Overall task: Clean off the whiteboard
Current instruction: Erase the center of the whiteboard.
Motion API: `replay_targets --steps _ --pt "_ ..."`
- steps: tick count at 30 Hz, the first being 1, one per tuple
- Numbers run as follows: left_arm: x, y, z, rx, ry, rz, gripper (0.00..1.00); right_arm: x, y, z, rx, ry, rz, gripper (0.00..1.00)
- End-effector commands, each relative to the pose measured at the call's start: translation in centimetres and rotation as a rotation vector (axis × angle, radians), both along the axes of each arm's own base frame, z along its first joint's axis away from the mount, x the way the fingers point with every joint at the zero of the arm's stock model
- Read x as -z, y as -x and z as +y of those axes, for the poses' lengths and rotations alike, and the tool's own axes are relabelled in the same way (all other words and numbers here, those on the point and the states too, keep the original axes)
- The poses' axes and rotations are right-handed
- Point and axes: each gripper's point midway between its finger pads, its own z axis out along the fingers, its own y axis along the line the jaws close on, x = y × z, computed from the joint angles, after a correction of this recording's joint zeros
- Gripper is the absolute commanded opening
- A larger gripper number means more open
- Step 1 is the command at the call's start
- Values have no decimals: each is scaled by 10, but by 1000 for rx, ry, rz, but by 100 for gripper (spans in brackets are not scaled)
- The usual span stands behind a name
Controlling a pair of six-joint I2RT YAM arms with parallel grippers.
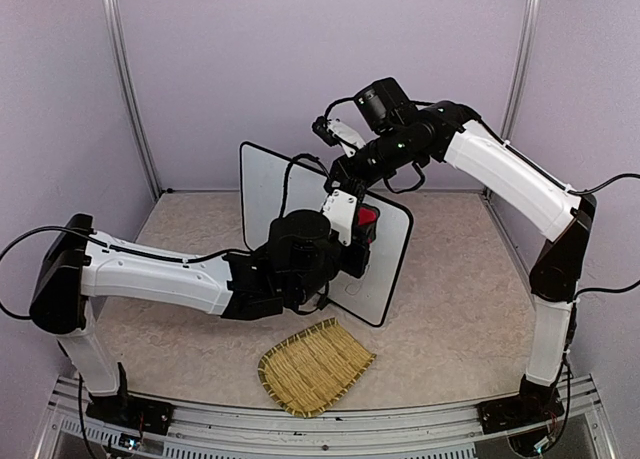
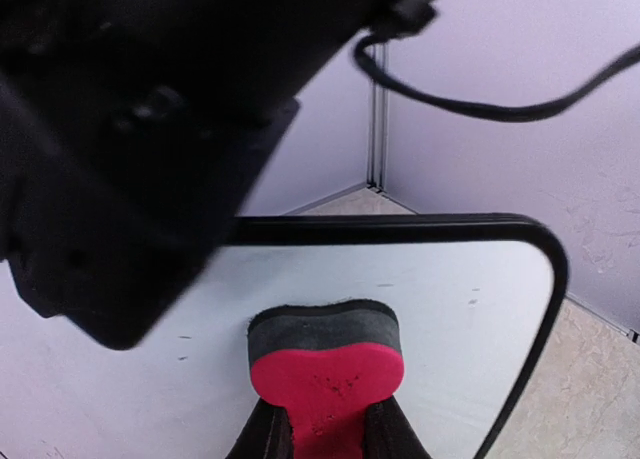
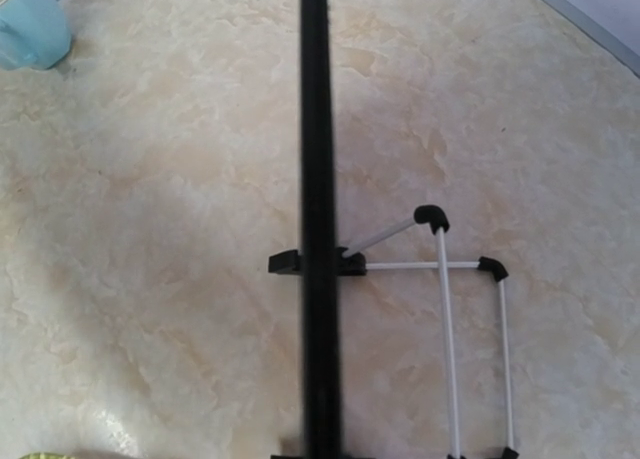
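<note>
**Two robot arms working at an upright whiteboard (image 1: 265, 189) on a marbled worktop (image 1: 450, 319)**

The single board is standing mid-worktop on two black feet. The right gripper (image 1: 335, 134) is closing its jaws tight on the top rim, and the left gripper (image 2: 325, 434) is clamping its jaws around one red-and-grey eraser (image 2: 325, 379) set against the board's face, which is showing faint specks and a thin curved line low down. One woven straw mat (image 1: 315, 367) is lying apart by the near edge, with bare worktop opening to the right. One pale blue cup (image 3: 30, 24) is sitting well clear of the rim, its contents hidden.
</note>
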Motion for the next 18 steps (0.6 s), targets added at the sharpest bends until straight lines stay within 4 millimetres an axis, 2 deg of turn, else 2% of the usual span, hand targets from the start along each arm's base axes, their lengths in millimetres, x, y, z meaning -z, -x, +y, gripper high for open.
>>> replay_targets --steps 1,3,8,15,18 --pt "11 -43 39 -126 -10 16 17 25 34 17 -36 20 136 0" --pt "13 -44 39 -114 -15 15 17 26 34 18 -37 19 137 0" --pt "15 -33 20 -35 2 16 18 25 34 18 -36 17 139 0" --pt "20 9 -32 112 2 -3 18 26 33 18 -35 18 141 0" --pt "17 21 -47 149 6 -18 18 27 33 18 -35 19 141 0"
